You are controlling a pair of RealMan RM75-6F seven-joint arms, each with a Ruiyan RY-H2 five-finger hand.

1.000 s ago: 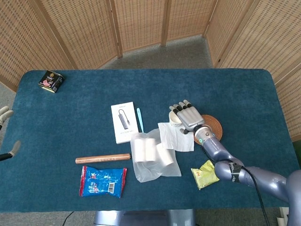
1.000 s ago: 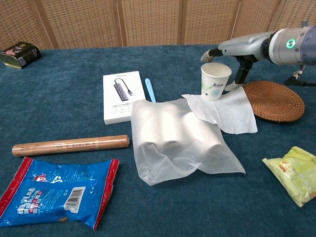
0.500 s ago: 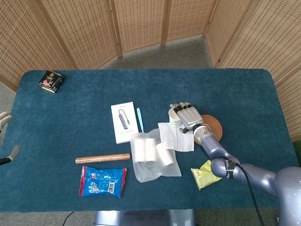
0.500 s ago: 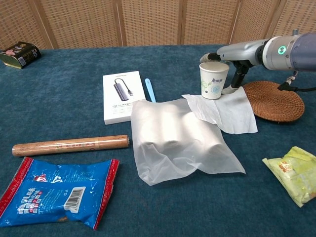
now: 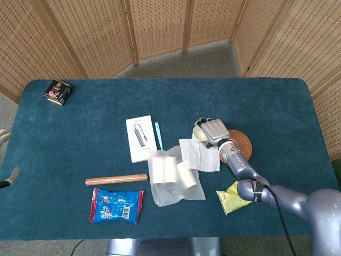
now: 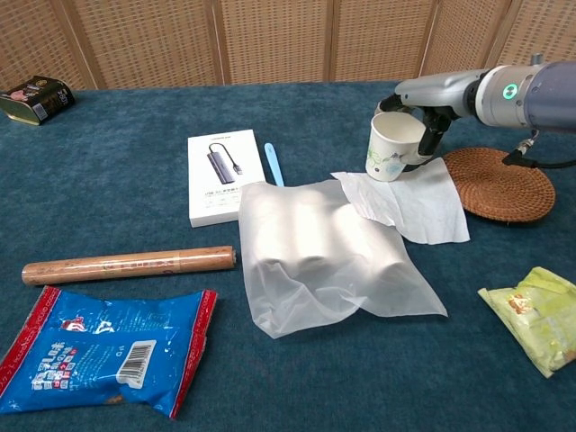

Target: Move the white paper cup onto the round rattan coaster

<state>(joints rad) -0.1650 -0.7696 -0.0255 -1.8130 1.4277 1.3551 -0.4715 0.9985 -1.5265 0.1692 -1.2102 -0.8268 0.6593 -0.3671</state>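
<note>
The right hand (image 6: 421, 115) has its fingers curled around the white paper cup (image 6: 393, 145) and grips it. The cup leans to the right, its base at the far edge of a white tissue (image 6: 414, 205) that lies on the blue counter (image 5: 96, 112). The round rattan coaster (image 6: 498, 184) lies bare just right of the cup and hand, its left rim near the tissue.

From the head view, the right hand (image 5: 214, 129) covers most of the cup (image 5: 198, 134), with the coaster (image 5: 241, 143) partly behind the wrist.

The left hand (image 5: 6, 133) shows only as two pale fingertips at the left edge of the head view, well apart, so the hand is open.

Near of the tissue sits a clear plastic bag (image 6: 319, 255) with white rolls inside. Left of the cup lie a white box (image 6: 222, 174) and a light-blue stick (image 6: 274, 163).
</note>
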